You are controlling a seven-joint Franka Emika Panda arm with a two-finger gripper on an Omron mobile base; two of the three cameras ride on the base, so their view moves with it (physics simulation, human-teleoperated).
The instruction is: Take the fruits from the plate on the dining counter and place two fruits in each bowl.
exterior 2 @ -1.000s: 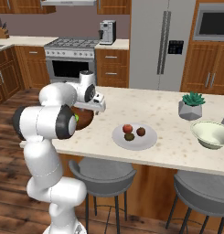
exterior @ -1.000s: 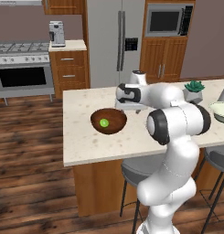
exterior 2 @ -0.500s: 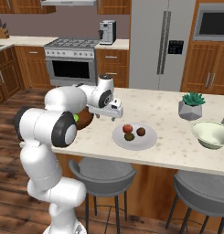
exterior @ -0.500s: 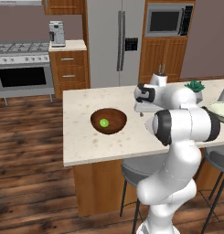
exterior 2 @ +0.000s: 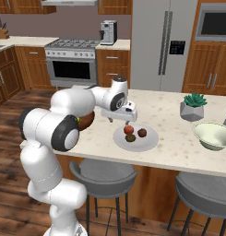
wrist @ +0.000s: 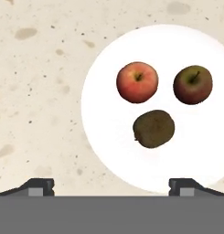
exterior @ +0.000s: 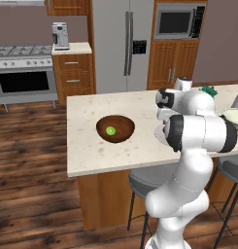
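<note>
The pale plate (exterior 2: pixel 149 141) lies on the dining counter (exterior 2: pixel 174 154) with three fruits on it: a red one (exterior 2: pixel 128 130), a dark reddish one (exterior 2: pixel 142 132) and a brown one (exterior 2: pixel 130 138). My gripper (exterior 2: pixel 119 121) hovers open just above the plate's left edge, holding nothing. In the hand view the gripper (wrist: pixel 111 185) looks down on the plate (wrist: pixel 200 146), with the red fruit (wrist: pixel 137 82), dark fruit (wrist: pixel 192 85) and brown fruit (wrist: pixel 153 128) ahead of the fingertips (wrist: pixel 38 185). A green fruit (exterior: pixel 110 130) rests in the brown bowl (exterior: pixel 115 129). The pale bowl (exterior 2: pixel 212 134) stands at the right.
A potted succulent (exterior 2: pixel 193 106) sits behind the pale bowl. Grey stools (exterior 2: pixel 103 173) stand under the counter's near edge. My own arm hides the plate in the left base view. Bare counter (exterior: pixel 91 151) surrounds the brown bowl.
The arm has swung right along the counter, from over the brown bowl to over the plate. The gripper stays open. The fruits have not moved.
</note>
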